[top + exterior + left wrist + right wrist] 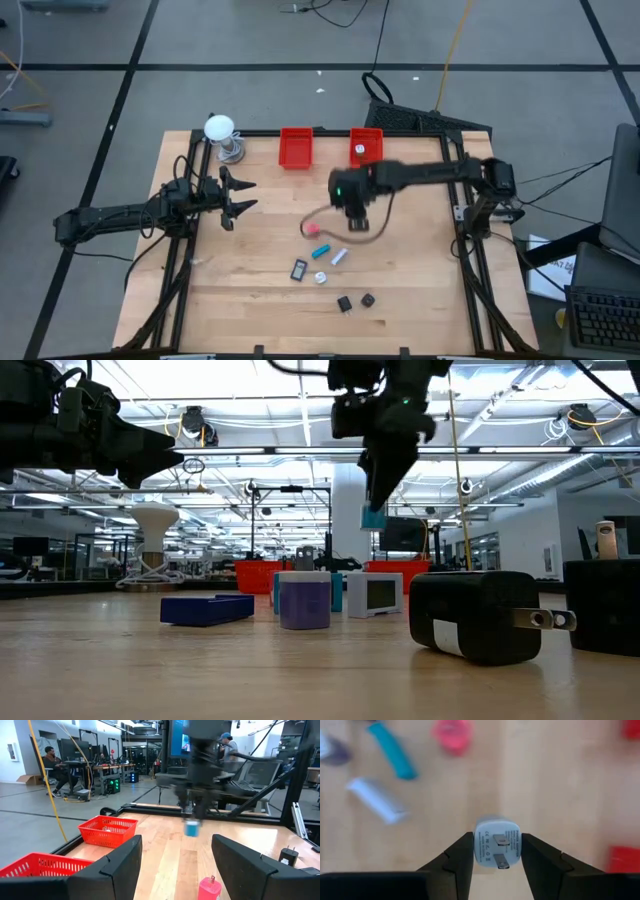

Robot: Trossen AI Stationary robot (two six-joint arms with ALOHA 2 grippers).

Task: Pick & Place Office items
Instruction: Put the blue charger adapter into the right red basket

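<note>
Right gripper point(492, 851) clenched on pale-blue plastic plug adapter point(496, 841), lifted for carrying | cyan bar point(393, 750), pink piece point(451, 735) below-ahead | left gripper point(238, 196) spread, waiting aside.

On my feed, two red bins point(296, 148) point(365, 146) sit along the worktop's point(270, 300) far edge, with a white ball on a metal stand point(221, 135) near the far left corner. People point(52, 762) sit at desks in the room beyond.

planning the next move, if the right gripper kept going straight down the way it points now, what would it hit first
Probably bare table. The right gripper, shut on the pale blue plug, points down at open wood; the pink piece and cyan piece lie off to the side.
</note>
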